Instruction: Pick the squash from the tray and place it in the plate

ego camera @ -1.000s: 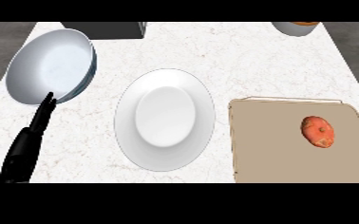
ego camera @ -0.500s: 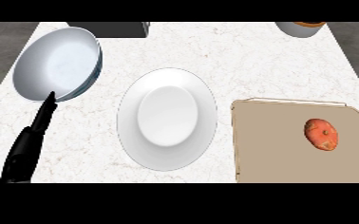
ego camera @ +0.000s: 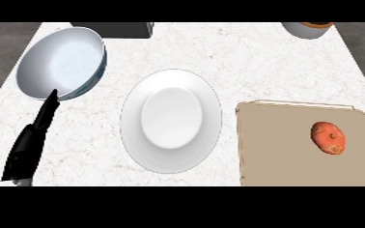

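Lying on the tan tray (ego camera: 285,149) at the near right, the orange squash (ego camera: 328,137) sits well apart from the white plate (ego camera: 171,120) at the counter's middle. Neither hand shows, so finger state cannot be told. Farther left rests a pan (ego camera: 61,65) with black handle.

The tray (ego camera: 299,145) runs off the right and lower edges; both hands unseen.

No part of the robot's body shows in the head view: neither grey forearm nor black hand enters the frame, so nothing can be told of its look.
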Robot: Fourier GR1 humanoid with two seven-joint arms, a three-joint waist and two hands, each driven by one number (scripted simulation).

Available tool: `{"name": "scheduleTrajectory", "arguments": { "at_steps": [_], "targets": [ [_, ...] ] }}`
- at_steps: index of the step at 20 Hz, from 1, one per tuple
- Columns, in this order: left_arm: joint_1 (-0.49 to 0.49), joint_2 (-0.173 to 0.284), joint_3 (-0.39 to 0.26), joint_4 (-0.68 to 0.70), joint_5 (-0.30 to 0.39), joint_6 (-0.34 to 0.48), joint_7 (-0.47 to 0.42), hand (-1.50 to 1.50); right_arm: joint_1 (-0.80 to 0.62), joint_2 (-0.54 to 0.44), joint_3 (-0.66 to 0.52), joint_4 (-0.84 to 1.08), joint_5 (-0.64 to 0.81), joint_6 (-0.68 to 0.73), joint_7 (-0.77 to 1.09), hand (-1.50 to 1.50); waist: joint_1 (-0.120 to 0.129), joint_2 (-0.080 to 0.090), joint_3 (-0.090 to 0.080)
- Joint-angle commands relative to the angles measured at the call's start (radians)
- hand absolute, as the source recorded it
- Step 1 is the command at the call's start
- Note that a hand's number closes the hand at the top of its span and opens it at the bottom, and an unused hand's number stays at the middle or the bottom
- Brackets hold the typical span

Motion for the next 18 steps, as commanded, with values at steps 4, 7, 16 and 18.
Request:
{"name": "scheduleTrajectory", "arguments": {
  "at_steps": [4,7,16,18],
  "targets": [
    [0.002,-0.003,0.015,0.003,-0.022,-0.018,0.04,0.0,-0.126,-0.005,0.132,0.189,0.181,0.091,-0.025,-1.5,0.004,0.004,-0.003],
    [0.03,-0.032,0.032,0.017,-0.038,-0.02,0.007,0.0,-0.166,0.015,0.126,0.218,0.202,0.147,-0.024,-1.5,-0.007,0.002,-0.004],
    [0.034,-0.068,0.063,0.011,-0.087,-0.051,0.013,0.0,-0.276,0.099,0.139,0.438,0.323,0.237,-0.161,-1.5,-0.006,0.002,-0.003],
    [0.053,-0.086,0.081,-0.027,-0.091,-0.056,0.02,0.0,-0.281,0.093,0.118,0.409,0.332,0.273,-0.115,-1.5,-0.009,0.001,-0.004]
  ]
}}
